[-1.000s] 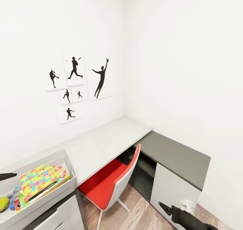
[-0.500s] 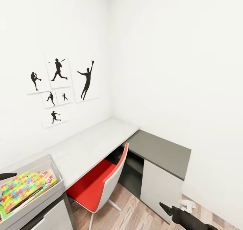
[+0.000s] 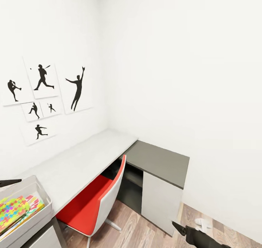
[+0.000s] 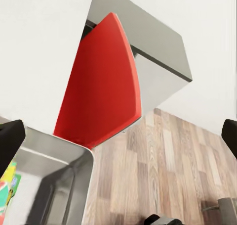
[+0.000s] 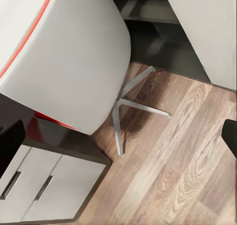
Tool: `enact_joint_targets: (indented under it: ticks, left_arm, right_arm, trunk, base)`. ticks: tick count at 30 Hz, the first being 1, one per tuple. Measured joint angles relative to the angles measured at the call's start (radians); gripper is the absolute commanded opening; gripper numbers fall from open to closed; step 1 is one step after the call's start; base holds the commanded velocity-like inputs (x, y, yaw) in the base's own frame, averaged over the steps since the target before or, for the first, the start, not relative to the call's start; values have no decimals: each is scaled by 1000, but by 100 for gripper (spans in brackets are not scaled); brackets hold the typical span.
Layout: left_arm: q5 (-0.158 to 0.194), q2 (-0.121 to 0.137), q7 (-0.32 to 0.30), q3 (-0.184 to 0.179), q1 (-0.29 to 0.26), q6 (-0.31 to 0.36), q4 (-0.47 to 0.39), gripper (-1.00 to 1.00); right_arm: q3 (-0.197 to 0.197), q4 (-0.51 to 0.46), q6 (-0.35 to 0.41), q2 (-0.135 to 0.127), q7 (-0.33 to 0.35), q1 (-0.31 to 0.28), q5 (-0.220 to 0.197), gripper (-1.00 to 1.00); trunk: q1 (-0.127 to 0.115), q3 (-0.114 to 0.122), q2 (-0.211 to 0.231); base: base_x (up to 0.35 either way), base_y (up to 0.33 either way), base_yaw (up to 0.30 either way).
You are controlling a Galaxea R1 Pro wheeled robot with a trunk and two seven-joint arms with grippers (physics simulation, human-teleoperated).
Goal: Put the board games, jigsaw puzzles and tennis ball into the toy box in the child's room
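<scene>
The toy box [image 3: 36, 219] stands on the light-grey table [image 3: 83, 157] at the lower left edge of the head view. A yellow multicoloured jigsaw puzzle [image 3: 12, 210] lies in it, over a red-edged flat box [image 3: 35, 203] that looks like a board game. My left gripper [image 4: 118, 138] hangs open and empty beside the toy box's corner [image 4: 69, 158]; its dark tip [image 3: 9, 183] pokes in just above the box. Low over the floor, my right gripper [image 5: 118, 136] is open too, holding nothing. The tennis ball and the bed are out of view.
A red-seated chair [image 3: 91, 204] with a grey back [image 5: 64, 52] is tucked under the table. The lower dark-grey section [image 3: 156, 160] joins at the corner. White drawers [image 5: 44, 185] sit under the desk. Wood-plank floor [image 3: 145, 233] lies open to the right. Silhouette pictures [image 3: 43, 91] hang on the wall.
The camera has swung to the right, so the whole scene has slid left and the toy box has partly left the picture. The left arm has begun to rise a little; the right arm has hardly moved.
</scene>
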Motion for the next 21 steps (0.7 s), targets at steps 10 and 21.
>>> enact_joint_targets:
  ticks: [10, 21]
  left_arm:
    - [1, -110, 1, 3, -1, 275, -308, 100]
    - [-11, -287, 6, -5, 0, 541, -619, 100]
  right_arm:
    - [0, 40, -24, -5, 0, -1, 2, 100]
    - [0, 69, -61, -8, 0, -2, 1, 100]
  trunk:
    - [0, 10, 0]
    - [0, 20, 0]
  base:
    - [0, 0, -254]
    - [0, 0, -254]
